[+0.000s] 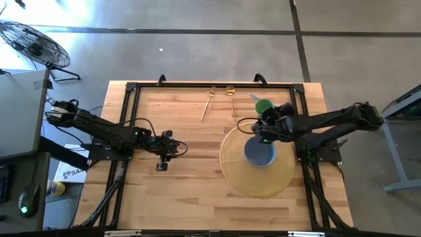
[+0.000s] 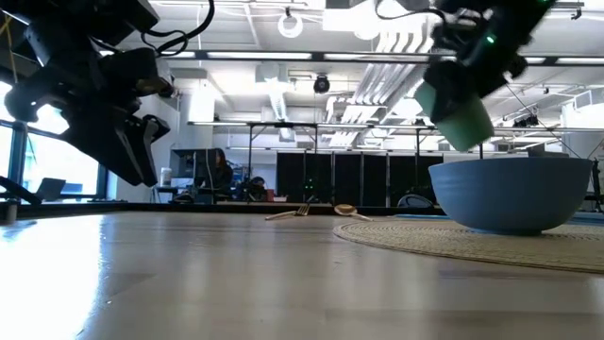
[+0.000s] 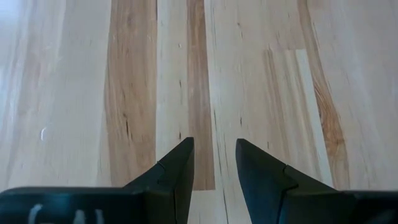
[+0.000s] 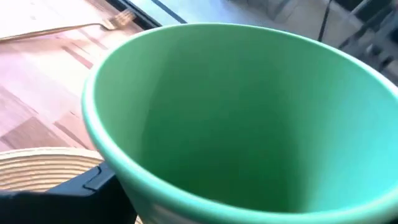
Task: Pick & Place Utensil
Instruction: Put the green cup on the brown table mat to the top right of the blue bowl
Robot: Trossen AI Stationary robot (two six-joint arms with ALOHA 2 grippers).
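Fork [image 1: 208, 103], wooden table [image 1: 191, 191], perhaps office beyond.

Bright overhead lights glare on the table [image 2: 189, 274]; foreground blurred.

From over the left arm's wrist there is little to take in but wood. The counter [image 3: 261, 74] fills the whole view, made of long planks laid side by side, mostly pale, with two darker brown strips running along the grain and a reddish-brown streak curving down one of the lighter boards. A small pale fleck marks one of the lighter planks off to one side. The left hand [image 3: 214, 168] pokes in from the near edge, its two dark fingers [image 3: 177, 171] tapering to points. They stand a little apart with bare wood showing between them, and they grip nothing.
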